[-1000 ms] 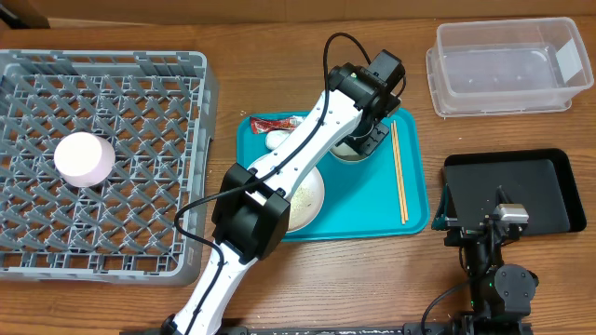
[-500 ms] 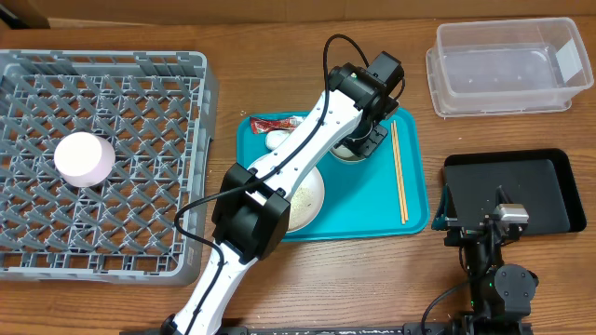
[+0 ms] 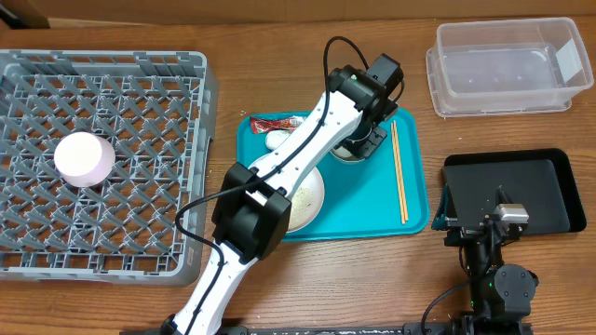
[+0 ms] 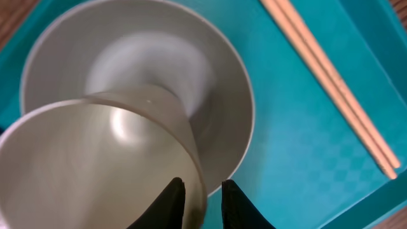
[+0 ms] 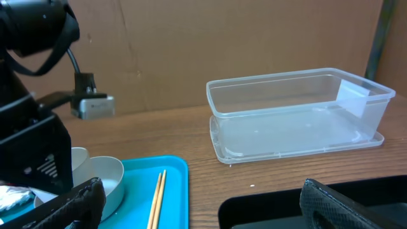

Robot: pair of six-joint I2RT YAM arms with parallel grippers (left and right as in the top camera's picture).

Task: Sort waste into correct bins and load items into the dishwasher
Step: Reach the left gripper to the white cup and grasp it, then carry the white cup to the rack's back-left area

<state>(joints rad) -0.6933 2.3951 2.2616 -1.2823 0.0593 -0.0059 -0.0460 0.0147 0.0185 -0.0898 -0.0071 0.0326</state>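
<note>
My left gripper [image 3: 358, 140] [image 4: 202, 191] is over the teal tray [image 3: 372, 200], shut on the rim of the grey-green bowl [image 4: 82, 159]: one finger is inside, the other outside. The bowl is tipped over a second pale round bowl [image 4: 146, 57] behind it. Wooden chopsticks [image 3: 399, 172] [image 4: 331, 83] lie on the tray to the right. A red wrapper [image 3: 275, 123] and a small white dish [image 3: 277, 140] sit left of the arm, and a large white plate [image 3: 307, 200] lies partly under it. A white cup [image 3: 84, 158] stands in the grey dish rack [image 3: 207, 121]. My right gripper [image 3: 494, 219] [image 5: 202, 191] stands open and empty.
A clear plastic tub [image 3: 507, 65] [image 5: 299, 114] stands at the back right. A black tray [image 3: 540, 186] [image 5: 267, 213] lies under the right gripper. The left arm spans the tray and covers part of the plate. Cardboard boxes line the table's far edge.
</note>
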